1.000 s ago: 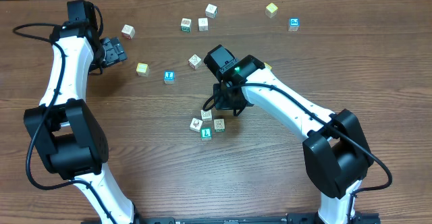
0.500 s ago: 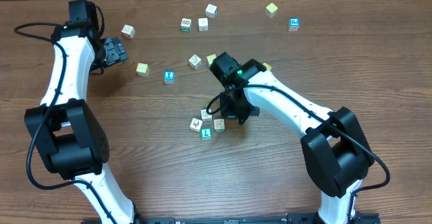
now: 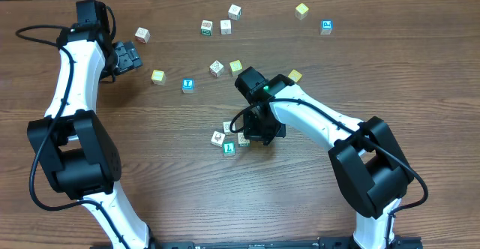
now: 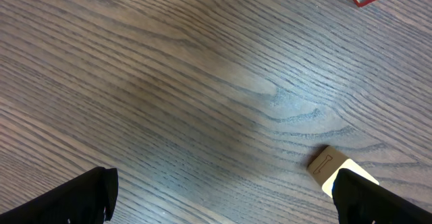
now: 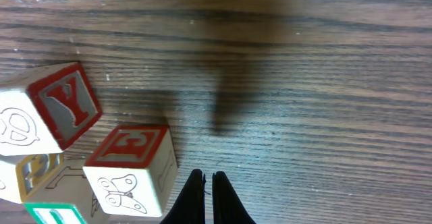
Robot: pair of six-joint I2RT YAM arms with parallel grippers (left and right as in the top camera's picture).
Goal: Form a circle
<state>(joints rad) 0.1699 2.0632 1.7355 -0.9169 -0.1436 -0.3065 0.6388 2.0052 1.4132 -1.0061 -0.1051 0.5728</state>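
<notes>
1. Brown wooden table fills the overhead view, with small cubes scattered across its upper half
2. At the upper left, the left gripper hangs with its jaws spread wide and nothing between them; it sits where it was a second ago, so it takes no part in this step
3. Just below the middle of the frame lies the circle: four tiny cubes packed close, three whitish and one green-faced at the bottom; none of them has shifted over the last second
4. What has changed is the right gripper: it has travelled from above the group down to its right edge, jaws pinched shut on nothing, tips just beside the cube with a red E in the wrist view
5. That move has uncovered a yellow cube above centre
6. My reading: the closed tips serve as a pusher, poised to nudge the group's right-hand cube, and the ring is not yet opened out
</notes>
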